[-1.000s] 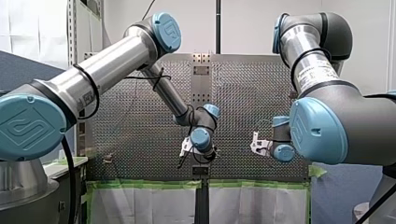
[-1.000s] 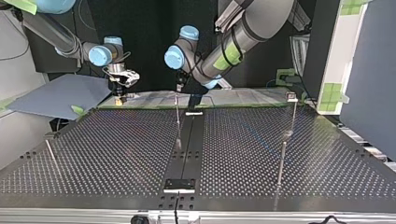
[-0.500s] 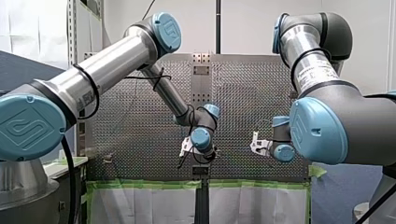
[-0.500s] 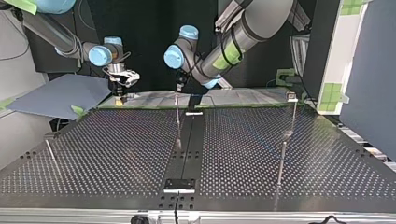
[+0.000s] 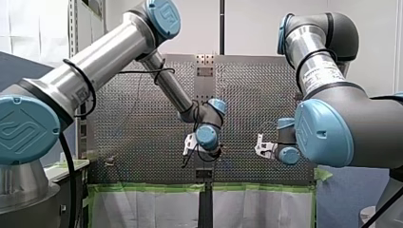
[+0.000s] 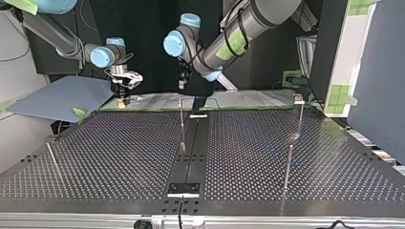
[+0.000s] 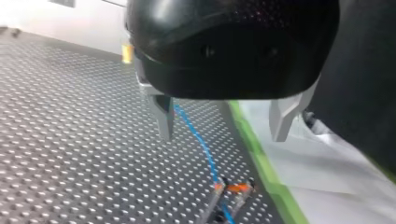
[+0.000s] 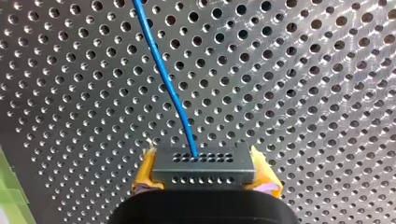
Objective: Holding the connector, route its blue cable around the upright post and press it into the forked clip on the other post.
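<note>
Squarely within my right gripper [image 8: 204, 179]: connector [image 8: 204, 164].

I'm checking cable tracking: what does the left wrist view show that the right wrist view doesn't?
Left wrist only: my left gripper, open, and the forked clip ahead of it. Right wrist only: the connector clamped in my right gripper, between its yellow pads. Both: the cable and the perforated table.
</note>
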